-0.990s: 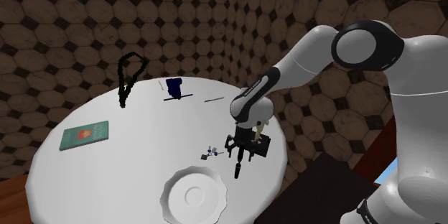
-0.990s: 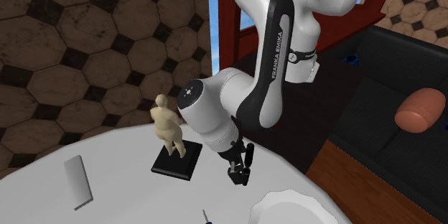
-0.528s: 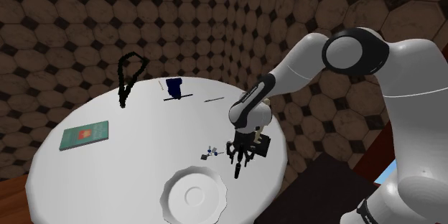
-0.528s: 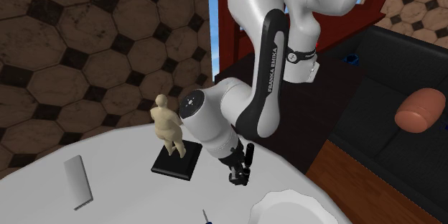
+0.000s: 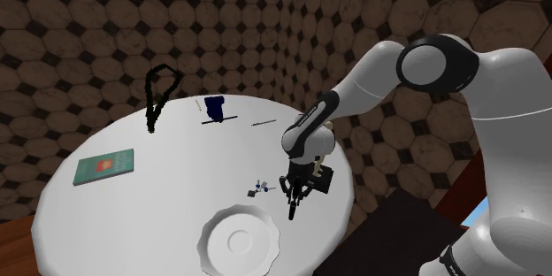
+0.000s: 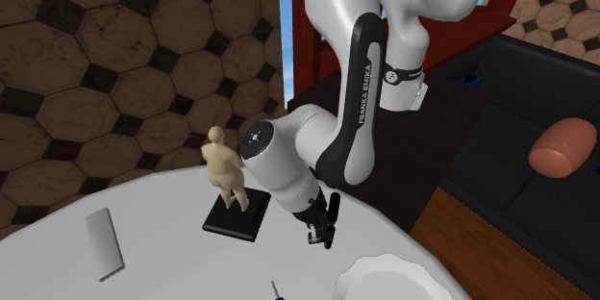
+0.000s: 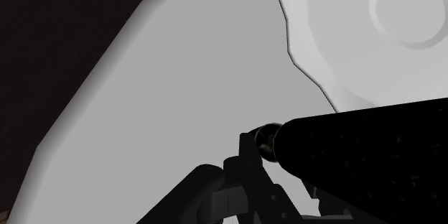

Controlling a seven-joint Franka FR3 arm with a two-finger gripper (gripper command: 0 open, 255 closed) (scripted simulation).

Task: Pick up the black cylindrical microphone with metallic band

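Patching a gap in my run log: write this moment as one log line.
phase: grasp | tool: shut on microphone | microphone: standing upright on white table, beside plate | lift: not yet

Shoulder view overlooks the table (image 5: 177,195); second exterior faces across, nearer.

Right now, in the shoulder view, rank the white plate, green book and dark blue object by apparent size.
1. white plate
2. green book
3. dark blue object
The plate sits nearest the camera and the blue object farthest, so real sizes may differ.

Statuette (image 6: 223,165) and plate (image 5: 237,241) closely flank the jaws.
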